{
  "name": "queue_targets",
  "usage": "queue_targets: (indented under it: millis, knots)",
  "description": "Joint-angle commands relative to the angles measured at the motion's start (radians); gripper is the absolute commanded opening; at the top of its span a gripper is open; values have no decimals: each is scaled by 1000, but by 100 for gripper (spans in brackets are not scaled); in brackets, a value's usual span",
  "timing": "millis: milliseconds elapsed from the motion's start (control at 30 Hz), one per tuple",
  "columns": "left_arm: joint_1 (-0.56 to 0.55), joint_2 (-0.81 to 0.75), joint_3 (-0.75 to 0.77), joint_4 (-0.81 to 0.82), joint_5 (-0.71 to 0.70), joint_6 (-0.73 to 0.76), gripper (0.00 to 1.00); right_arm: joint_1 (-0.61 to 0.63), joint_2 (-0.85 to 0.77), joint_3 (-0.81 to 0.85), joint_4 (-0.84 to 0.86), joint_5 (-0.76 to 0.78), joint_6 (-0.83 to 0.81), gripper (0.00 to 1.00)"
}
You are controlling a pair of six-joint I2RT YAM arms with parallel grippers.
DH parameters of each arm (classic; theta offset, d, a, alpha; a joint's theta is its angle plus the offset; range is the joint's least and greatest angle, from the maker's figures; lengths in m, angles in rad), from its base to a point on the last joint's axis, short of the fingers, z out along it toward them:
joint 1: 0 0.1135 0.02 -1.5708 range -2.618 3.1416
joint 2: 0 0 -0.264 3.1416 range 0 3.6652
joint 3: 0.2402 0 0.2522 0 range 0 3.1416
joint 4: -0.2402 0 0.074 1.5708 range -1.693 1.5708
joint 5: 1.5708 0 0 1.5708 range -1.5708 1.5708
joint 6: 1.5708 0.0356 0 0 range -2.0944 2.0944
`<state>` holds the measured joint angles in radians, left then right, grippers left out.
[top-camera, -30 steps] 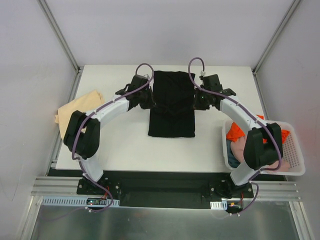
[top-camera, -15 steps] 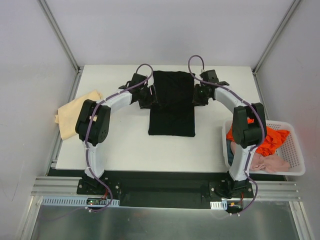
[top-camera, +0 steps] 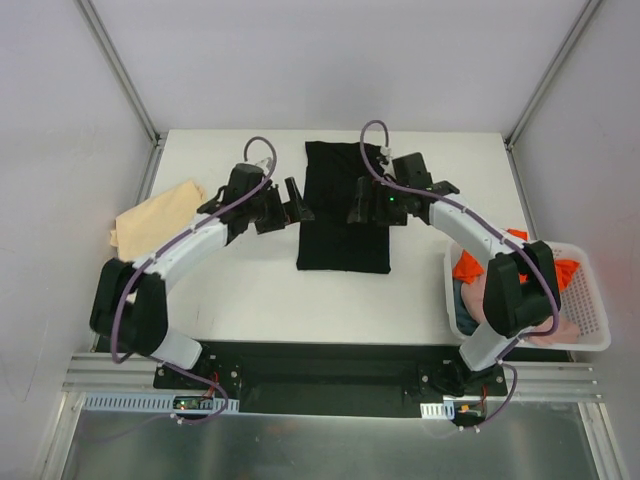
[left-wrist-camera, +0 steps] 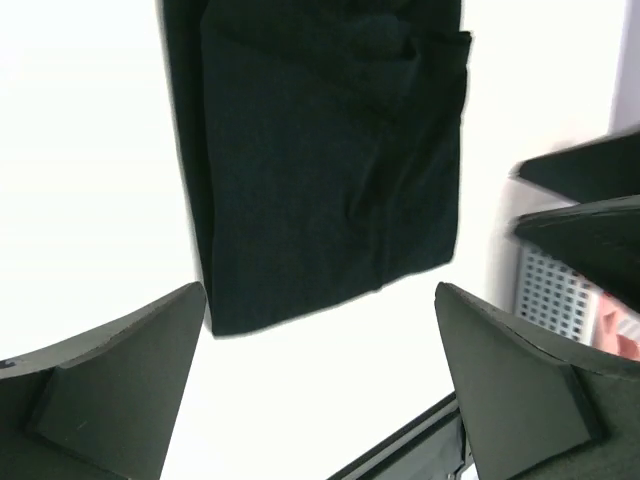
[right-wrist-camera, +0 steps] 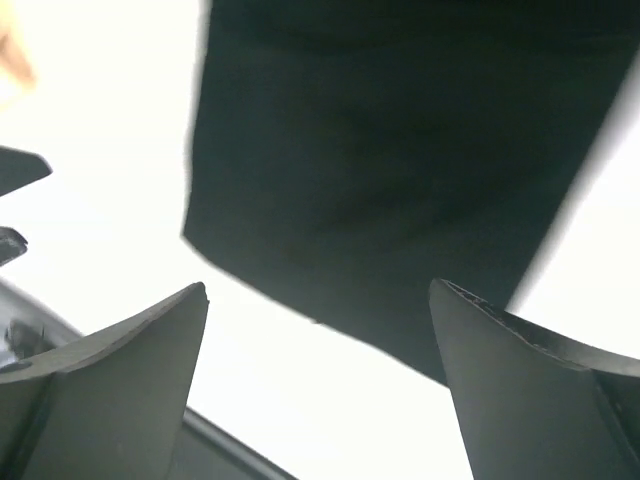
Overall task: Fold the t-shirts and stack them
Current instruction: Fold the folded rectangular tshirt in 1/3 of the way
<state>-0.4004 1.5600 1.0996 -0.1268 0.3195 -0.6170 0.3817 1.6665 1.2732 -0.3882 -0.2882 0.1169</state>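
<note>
Our left pincer [left-wrist-camera: 318,300] stands wide open with nothing between its fingers. It hangs just off the left long edge of the large black cloth t-shirt [top-camera: 343,215], about halfway along it. Our right pincer [right-wrist-camera: 318,292] is spread just as wide and is equally empty. It hovers over the right half of the black t-shirt, also near mid-length. As far as both wrist views show, neither touches the cloth.

The black t-shirt lies flat in the middle of the white bench [top-camera: 250,290]. Its sleeves are turned in, so it makes one long narrow rectangle running away from the arm bases. We judge the lengthwise folds done and the crosswise fold to be the step in hand. As we read it, the next move calls for each pincer to travel to one end of the black t-shirt and take the corner on its own side. Each must pinch through all the layers there, then both must carry that end evenly to the opposite end so the edges meet without skewing.

Well to the left of the black t-shirt, the pale tan cloth t-shirt [top-camera: 155,222] lies folded into a flat rectangle at the bench's edge. Well to the right of the black t-shirt sits the white plastic mesh basket [top-camera: 590,335]. The orange cloth t-shirt [top-camera: 468,268] and the pink cloth t-shirt [top-camera: 476,298] lie inside it, not yet folded.
</note>
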Motion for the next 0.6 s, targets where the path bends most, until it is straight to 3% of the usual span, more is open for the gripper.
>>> queue_targets:
  millis: [0, 167, 267, 333, 433, 567]
  knots:
    - [-9, -222, -213, 38, -77, -67, 99, 120, 16, -15, 87, -51, 9, 96]
    - [-9, -466, -435, 36, -86, -124, 99, 160, 215, 136, 120, -43, 9, 96]
    - [-9, -563, -504, 36, -96, -144, 99, 157, 407, 357, 66, 17, -19, 96]
    - [-11, -603, -530, 36, -85, -150, 99, 157, 571, 605, -18, 47, -42, 96]
    - [-11, -617, -541, 33, -62, -156, 99, 157, 686, 828, -136, 61, -59, 96]
    - [-11, -600, -543, 33, -59, -161, 99, 163, 587, 761, -115, 46, -88, 96]
